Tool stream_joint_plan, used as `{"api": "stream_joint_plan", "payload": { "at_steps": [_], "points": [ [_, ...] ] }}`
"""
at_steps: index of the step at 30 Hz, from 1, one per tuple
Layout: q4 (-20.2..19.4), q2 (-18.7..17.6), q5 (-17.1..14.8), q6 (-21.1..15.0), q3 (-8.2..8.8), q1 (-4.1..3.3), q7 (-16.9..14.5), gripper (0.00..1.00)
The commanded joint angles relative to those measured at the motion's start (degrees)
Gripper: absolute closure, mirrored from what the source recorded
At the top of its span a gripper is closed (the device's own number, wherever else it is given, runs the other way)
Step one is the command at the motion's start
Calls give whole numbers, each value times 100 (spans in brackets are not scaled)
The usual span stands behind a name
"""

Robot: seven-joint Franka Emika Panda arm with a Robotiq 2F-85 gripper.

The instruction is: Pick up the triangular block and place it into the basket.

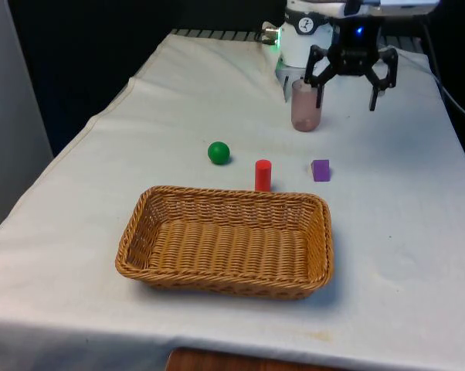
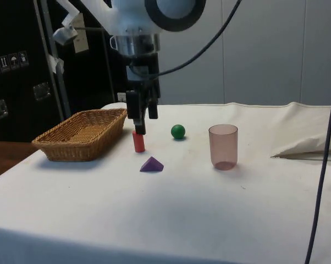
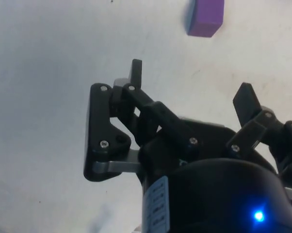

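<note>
In the front view the wicker basket [image 1: 226, 242] is sitting nearest, with the green ball [image 1: 218, 152], red cylinder [image 1: 263, 175] and purple triangular block [image 1: 320, 170] lying behind it on the surface [image 1: 402, 232], while the fingers [image 1: 374, 99] are hanging spread apart and empty beside the pink cup [image 1: 306, 105].

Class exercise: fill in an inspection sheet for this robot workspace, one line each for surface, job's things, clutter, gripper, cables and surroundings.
Surface: white tablecloth, wrinkled.
Job's things: purple triangular block lying on the cloth; woven wicker basket, nothing in it.
Clutter: green ball, upright red cylinder, translucent pink cup.
Gripper: black two-finger gripper open, raised above the cloth, holding nothing.
Cables: black cables hanging in the side view.
Surroundings: black curtains, dark cabinets.
</note>
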State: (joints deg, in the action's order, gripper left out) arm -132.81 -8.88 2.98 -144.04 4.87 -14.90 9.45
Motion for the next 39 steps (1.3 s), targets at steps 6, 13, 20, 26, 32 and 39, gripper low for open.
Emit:
{"api": "stream_joint_plan", "payload": {
  "at_steps": [6, 13, 20, 26, 32, 39],
  "points": [
    [-57, -281, 11, -424, 69, 23, -120, 0],
    [0, -567, 0, -636, 149, 34, -160, 0],
    [69, -865, -69, -888, 160, 97, -241, 0],
    [103, -1066, -74, -1054, 155, 103, -229, 0],
    [120, -1203, -57, -1186, 172, 97, -212, 0],
    [138, -1341, -11, -1261, 201, 80, -183, 0]
  ]
}}
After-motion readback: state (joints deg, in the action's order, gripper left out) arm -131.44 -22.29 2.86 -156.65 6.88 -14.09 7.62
